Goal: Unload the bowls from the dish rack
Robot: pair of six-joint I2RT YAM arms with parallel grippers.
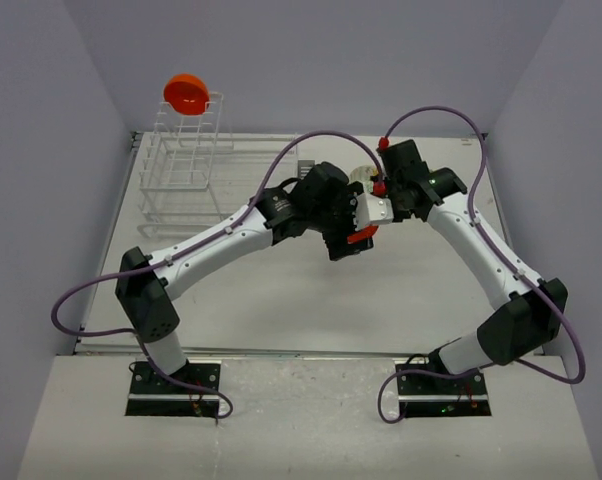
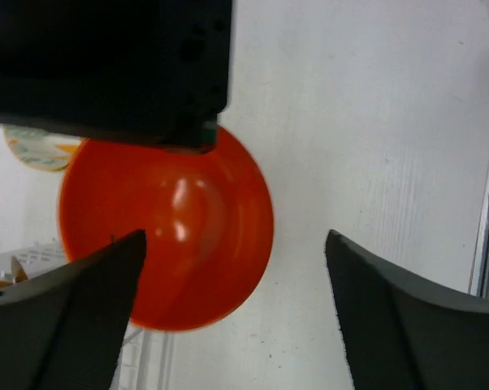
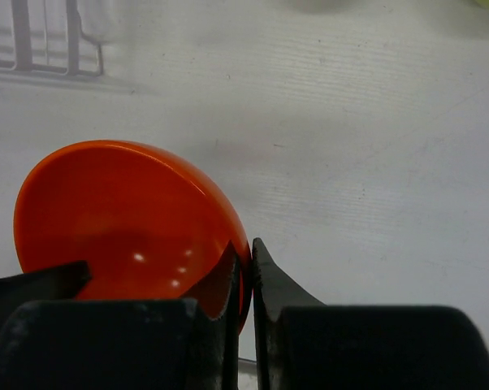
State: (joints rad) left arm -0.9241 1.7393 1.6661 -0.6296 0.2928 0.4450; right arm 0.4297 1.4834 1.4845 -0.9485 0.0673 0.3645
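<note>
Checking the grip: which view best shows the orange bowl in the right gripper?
Right wrist: the bowl sits close, its rim pinched in the right gripper. Left wrist shows its round outline, partly covered by something dark. Top shows only a red sliver between the arms.

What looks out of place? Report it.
One orange-red bowl perches tilted atop the dish rack's tall tier, looking precarious. The right gripper pinches a second orange bowl by its rim. Nothing is spilled.
</note>
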